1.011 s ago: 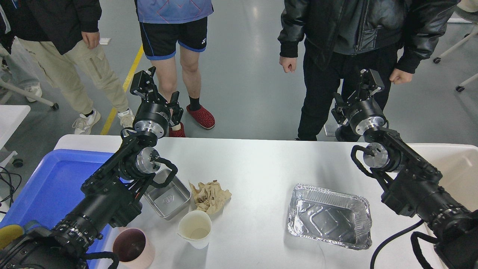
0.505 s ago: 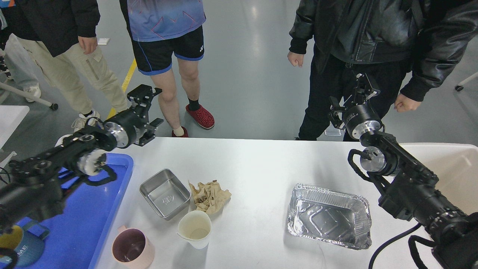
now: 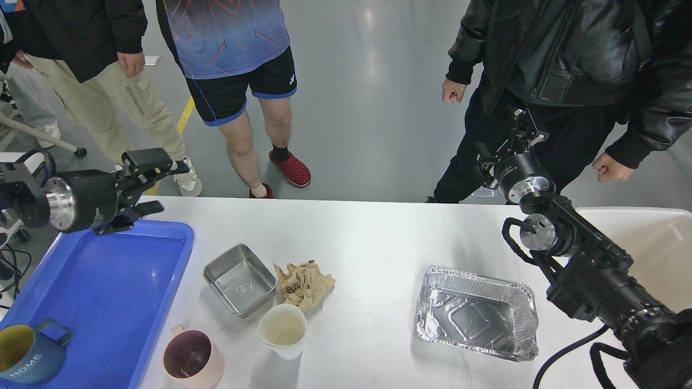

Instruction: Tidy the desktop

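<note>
The white desktop (image 3: pixel 378 237) holds a square steel tray (image 3: pixel 239 279), a crumpled brown paper (image 3: pixel 304 283), a white paper cup (image 3: pixel 282 329), a pink mug (image 3: pixel 192 359) and a foil tray (image 3: pixel 477 312). My left gripper (image 3: pixel 168 186) is open and empty. It points right, above the far corner of the blue tray (image 3: pixel 97 281), well left of the steel tray. My right gripper (image 3: pixel 516 127) is raised beyond the table's far edge, dark against a person's black clothes. Its fingers stand wide apart.
A blue mug with a yellow inside (image 3: pixel 24 354) stands in the blue tray's near corner. A beige bin (image 3: pixel 654 237) is at the table's right end. Several people stand close behind the far edge.
My left arm has swung far left, from above the steel tray to the blue tray's far corner, uncovering the blue mug. My right gripper has barely moved. The people have leaned nearer.
</note>
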`<state>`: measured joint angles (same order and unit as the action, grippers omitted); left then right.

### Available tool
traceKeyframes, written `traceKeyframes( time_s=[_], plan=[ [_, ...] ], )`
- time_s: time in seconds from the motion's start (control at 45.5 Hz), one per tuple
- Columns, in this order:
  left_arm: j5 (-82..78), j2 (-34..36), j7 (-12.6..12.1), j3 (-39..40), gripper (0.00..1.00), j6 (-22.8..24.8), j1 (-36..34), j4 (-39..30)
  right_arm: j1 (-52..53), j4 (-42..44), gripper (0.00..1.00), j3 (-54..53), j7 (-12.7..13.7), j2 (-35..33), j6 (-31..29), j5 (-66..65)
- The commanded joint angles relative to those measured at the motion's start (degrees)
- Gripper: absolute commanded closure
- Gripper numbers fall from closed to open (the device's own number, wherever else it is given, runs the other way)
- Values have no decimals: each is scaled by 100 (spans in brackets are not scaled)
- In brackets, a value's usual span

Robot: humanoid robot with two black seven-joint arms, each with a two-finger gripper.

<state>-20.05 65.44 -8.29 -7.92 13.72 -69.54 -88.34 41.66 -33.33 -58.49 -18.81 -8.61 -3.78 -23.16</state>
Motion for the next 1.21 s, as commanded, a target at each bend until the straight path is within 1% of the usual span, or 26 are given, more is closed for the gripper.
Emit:
traceKeyframes(
  time_s=[0.0, 0.11, 0.198, 0.242, 0.308, 0.395, 0.571, 0.615, 0.681, 0.813, 0.923, 1.076, 1.186],
  plan=[
    [-43, 478, -155, -1062, 3, 16, -701, -481, 8, -7, 0, -5, 0, 0, 0, 4],
    [-183, 829, -199, -1423, 3, 34, -868, -824, 0, -7, 0, -5, 0, 0, 0, 4],
    [-517, 1111, -182, -1502, 3, 78, -868, -860, -9, -7, 0, 4, 0, 0, 0, 4],
    [-684, 1277, -94, -1494, 3, 209, -860, -860, -9, -16, 0, 4, 0, 0, 0, 4],
    [-877, 1506, -68, -1476, 3, 403, -868, -860, 0, -7, 0, -5, 0, 0, 0, 4],
    [-1053, 1761, -41, -1476, 3, 535, -886, -860, 0, -16, 0, -5, 0, 0, 0, 4],
    [-1520, 2008, -50, -1494, 3, 693, -851, -860, -9, -7, 0, -5, 0, 0, 0, 4],
    [-1599, 2165, -50, -1494, 3, 903, -833, -860, -9, -16, 0, -5, 0, 0, 0, 4],
    [-1651, 2201, -50, -1494, 3, 983, -833, -860, -9, -7, 0, -5, 0, 0, 0, 4],
    [-1774, 2175, -41, -1441, 3, 1089, -851, -860, -9, -16, 0, -5, 0, 0, 0, 4],
    [-1774, 1991, -50, -1441, 3, 1089, -842, -860, -44, -16, 0, 4, 0, 0, 0, 4],
    [-1783, 1244, -120, -1502, 3, 992, -772, -860, -88, -60, 0, -5, 0, 0, 0, 4],
    [-1783, 769, -164, -1511, 4, 773, -588, -843, -88, -60, 0, 4, 0, 0, 0, 4]
  ],
)
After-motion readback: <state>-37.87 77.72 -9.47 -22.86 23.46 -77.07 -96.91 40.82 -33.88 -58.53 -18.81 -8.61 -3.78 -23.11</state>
